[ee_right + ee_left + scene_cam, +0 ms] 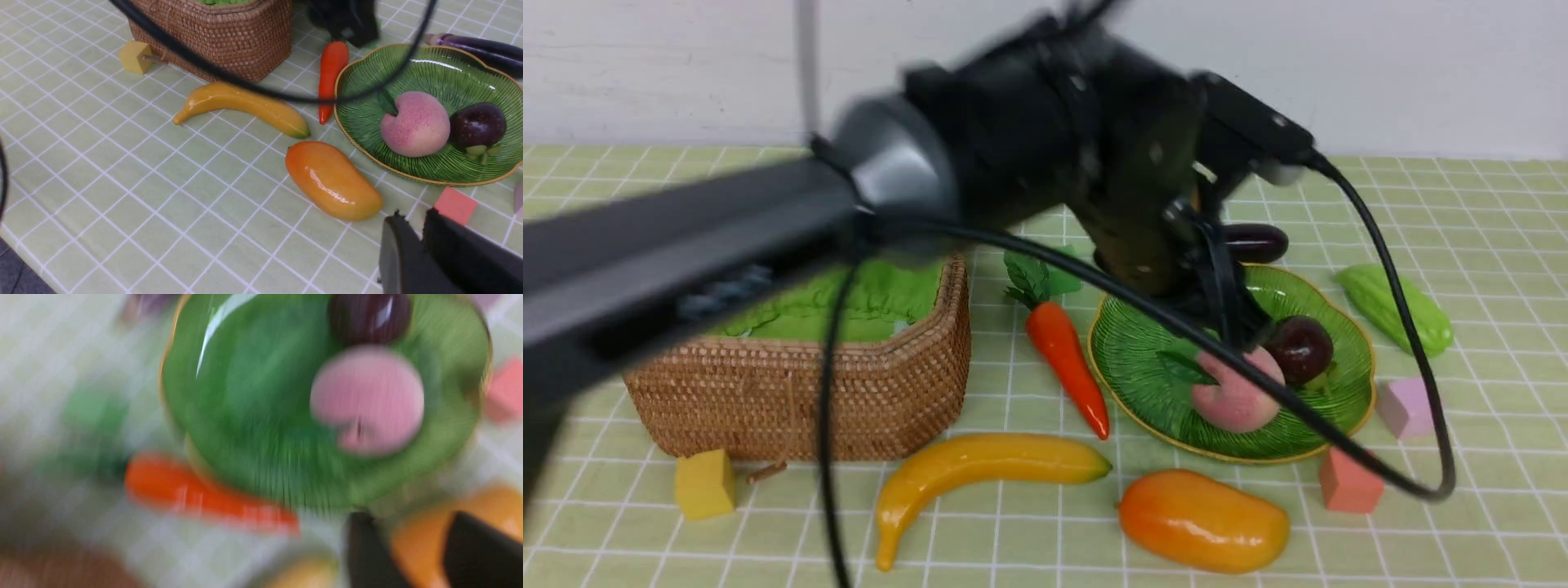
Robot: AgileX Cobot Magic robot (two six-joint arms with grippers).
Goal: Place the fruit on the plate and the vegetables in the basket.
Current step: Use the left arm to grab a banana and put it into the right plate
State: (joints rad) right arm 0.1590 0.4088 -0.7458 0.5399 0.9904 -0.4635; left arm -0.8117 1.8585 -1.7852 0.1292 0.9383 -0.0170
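Observation:
The pink peach point(1233, 400) and the dark mangosteen point(1298, 347) lie on the green plate point(1143, 359). The banana point(980, 469) and the mango point(1205, 518) lie on the cloth in front. The carrot point(1066, 359) lies between plate and wicker basket point(800, 392). The eggplant point(1258, 242) is behind the plate and the bitter gourd point(1392, 306) to its right. My left gripper point(408, 522), blurred, hangs over the plate with fingers apart and nothing between them. My right gripper point(412, 214) is slightly open and empty above the cloth, near the mango point(333, 179).
A yellow cube point(704, 483) sits at the basket's front corner. A red cube point(1349, 483) and a pale purple cube point(1405, 406) lie by the plate's right front rim. The left arm and its black cable point(1421, 392) cross the scene above the basket and plate.

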